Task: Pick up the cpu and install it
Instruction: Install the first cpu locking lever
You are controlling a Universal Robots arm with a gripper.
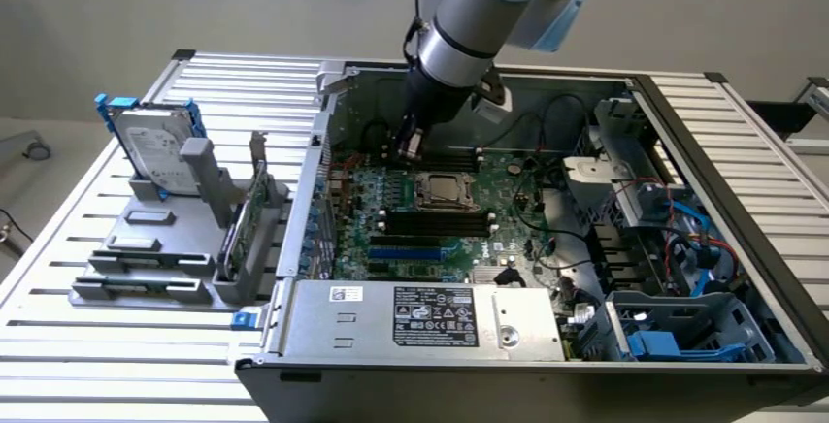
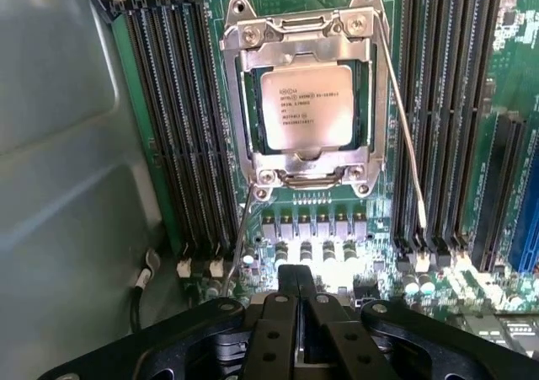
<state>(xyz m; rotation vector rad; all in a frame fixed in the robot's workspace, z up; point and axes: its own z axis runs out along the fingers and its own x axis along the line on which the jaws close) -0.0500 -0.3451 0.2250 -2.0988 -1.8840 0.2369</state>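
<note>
The cpu (image 2: 306,108) lies flat in the metal socket frame (image 2: 244,102) on the green motherboard (image 2: 337,211), its silver top with printed text facing up. In the exterior view the cpu (image 1: 442,190) sits mid-board inside the open computer case. My gripper (image 1: 412,147) hangs over the board just behind the socket, a little above it and apart from the cpu. In the wrist view my gripper (image 2: 295,277) has its two black fingers pressed together, shut with nothing between them.
Black memory slots (image 2: 181,119) flank the socket on both sides, with thin wire levers (image 2: 404,144) beside it. The case wall (image 1: 317,180) stands at the exterior view's left. A silver hard drive (image 1: 155,151) with blue brackets stands on a grey rack outside.
</note>
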